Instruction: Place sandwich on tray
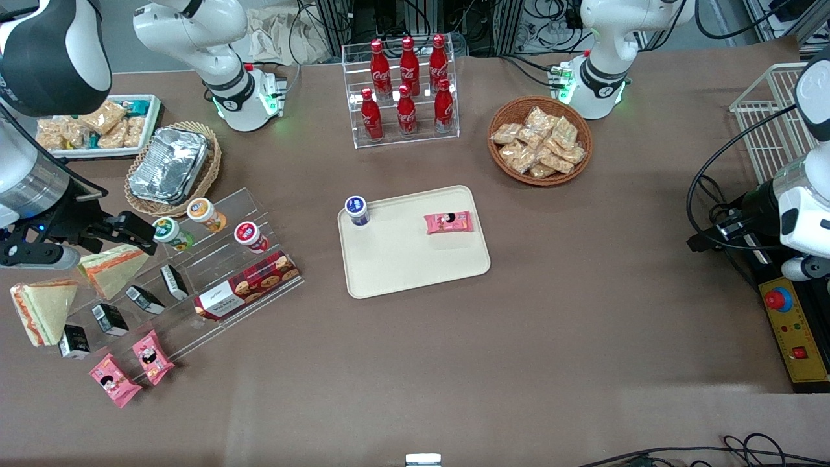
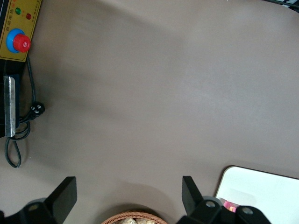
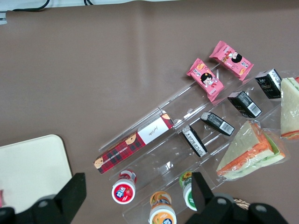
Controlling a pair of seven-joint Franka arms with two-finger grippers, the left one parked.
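At the working arm's end of the worktop, the open, empty end effector [image 1: 133, 235] hovers high over the cups on the clear rack, off to one side of the clear-wrapped triangular sandwich [image 1: 111, 268]. That wedge's long axis runs slantwise, its point aimed at the cream-beige rectangular tray [image 1: 415, 259], well apart.

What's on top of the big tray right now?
The tray holds a small blue-lidded cup and a pink snack packet. No sandwich yet. The open tool hovers high over the cups on the clear rack.

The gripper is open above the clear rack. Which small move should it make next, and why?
Probably shift the open gripper sideways until it is over the sandwich, then descend. It hangs over the cups on the clear rack, holding nothing. The sandwich lies nearer to the front camera, beside the broader-banded wedge, and the tray holds no sandwich yet.
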